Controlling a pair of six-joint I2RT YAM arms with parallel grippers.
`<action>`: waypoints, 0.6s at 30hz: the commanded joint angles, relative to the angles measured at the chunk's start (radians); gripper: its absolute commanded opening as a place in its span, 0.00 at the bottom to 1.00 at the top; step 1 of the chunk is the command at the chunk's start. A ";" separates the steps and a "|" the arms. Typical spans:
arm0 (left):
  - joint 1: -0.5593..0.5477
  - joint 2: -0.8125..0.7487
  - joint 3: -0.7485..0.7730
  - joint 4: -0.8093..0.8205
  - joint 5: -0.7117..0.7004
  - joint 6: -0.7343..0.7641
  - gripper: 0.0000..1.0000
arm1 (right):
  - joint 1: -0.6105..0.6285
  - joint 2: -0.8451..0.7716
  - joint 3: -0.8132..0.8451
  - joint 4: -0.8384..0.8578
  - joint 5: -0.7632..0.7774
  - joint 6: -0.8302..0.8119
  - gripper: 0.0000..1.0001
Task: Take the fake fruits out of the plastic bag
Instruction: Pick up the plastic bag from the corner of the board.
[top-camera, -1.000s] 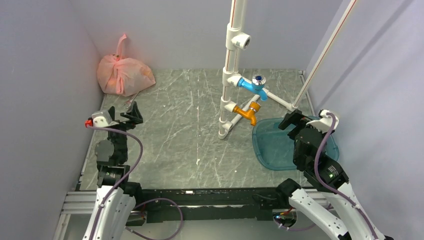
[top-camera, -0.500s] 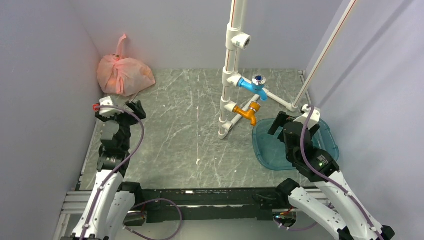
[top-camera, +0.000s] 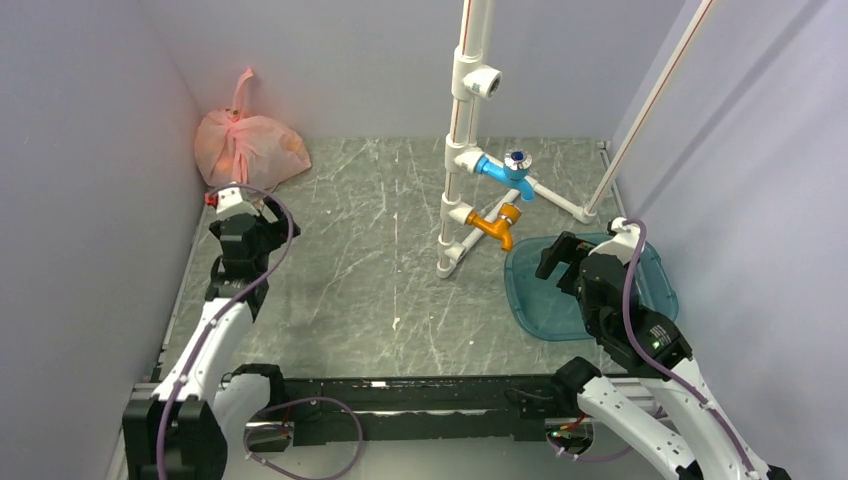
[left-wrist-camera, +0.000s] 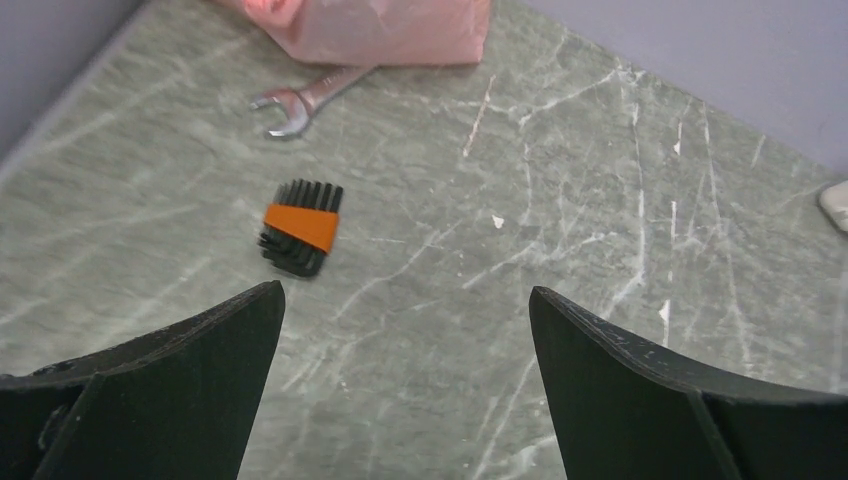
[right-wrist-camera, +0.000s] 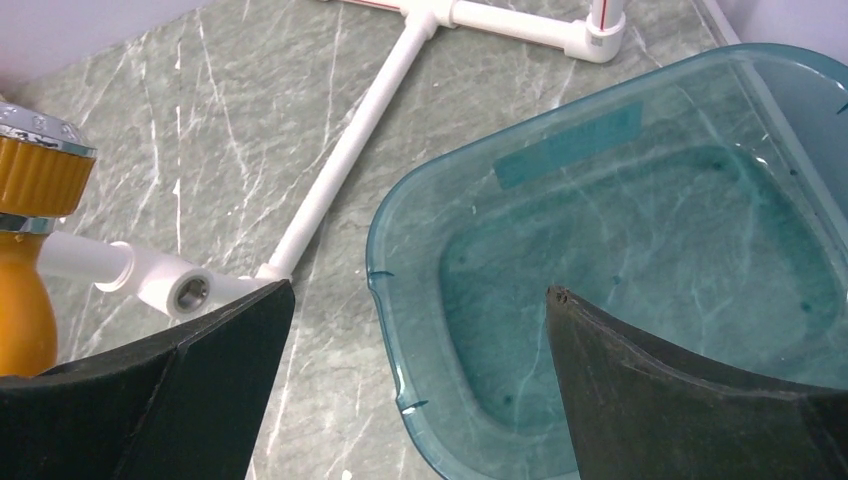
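The left claw is released, its jaws wide apart and holding nothing, poised over the far left part of the worktop. Ahead of it lie a small black ribbed thing with an orange band and, farther on, a steel wrench whose handle end touches or slips under the plastic bag. These two lie between the claw and the bag.

The bag sits bunched in the far left corner of the worktop against the walls, its handles knotted and one loop standing up. The fake fruits are inside it, showing only as bulges and orange tints through the pink film.

The right claw is likewise released and grasps nothing. It hangs above the near left rim of the teal tub, which rests by the right edge of the worktop with the stone pattern showing through its bottom. Just left of the tub stands a white pipe frame carrying a blue tap and an orange tap.

The left arm reaches forward along the left edge. The right arm is bent, its wrist tilted down toward the tub.
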 joint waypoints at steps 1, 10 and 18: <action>0.103 0.124 0.097 0.041 0.160 -0.196 0.99 | 0.002 -0.034 -0.001 0.046 0.006 -0.008 1.00; 0.371 0.626 0.361 0.432 0.371 -0.570 0.99 | 0.001 -0.015 -0.016 0.067 -0.016 -0.018 1.00; 0.409 1.104 0.776 0.670 0.309 -0.698 0.96 | 0.001 -0.044 -0.003 0.055 0.042 -0.028 1.00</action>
